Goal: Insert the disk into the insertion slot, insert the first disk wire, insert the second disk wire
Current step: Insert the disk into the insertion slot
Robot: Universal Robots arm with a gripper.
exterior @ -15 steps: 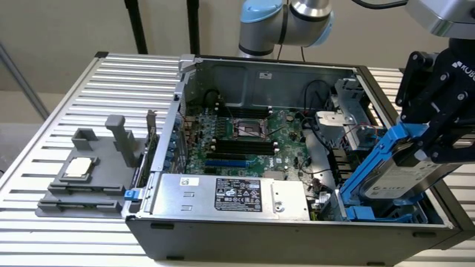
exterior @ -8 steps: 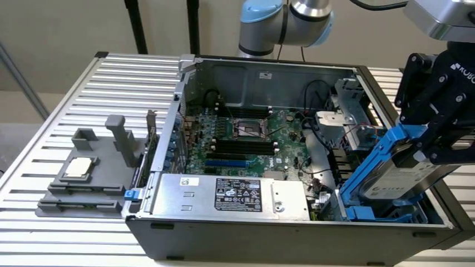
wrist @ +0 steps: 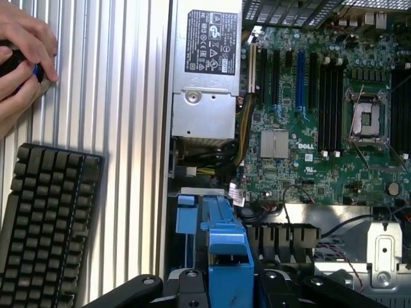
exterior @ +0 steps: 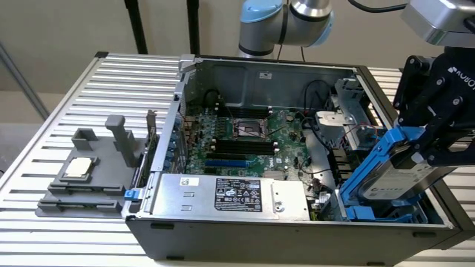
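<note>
From my station I see the gripper [exterior: 435, 154] clenched on the upper end of the disk [exterior: 395, 179], its black fingers [exterior: 417, 146] clamped over the blue carrier [exterior: 380, 158] that frames the drive. The disk hangs tilted, label side facing the exterior camera, with its lower end down at the insertion slot [exterior: 373, 213] in the corner of the case at the exterior view's right. I judge the first step as under way but not finished: most of the drive stands above the bay, so it is entering, not seated. In the wrist view the carrier runs down toward the blue fittings of the bay, just beside the power supply [wrist: 205, 77] and the motherboard [wrist: 321, 109]. I can see no cable joined to the disk, so I take both wire insertions as not yet done, though loose cabling lies deeper in the case and I cannot tell which leads are the disk's. Off to the side on the slatted desk [exterior: 111, 75], a person's hand [wrist: 19, 58] rests near a keyboard [wrist: 45, 224], well apart from the work.
</note>
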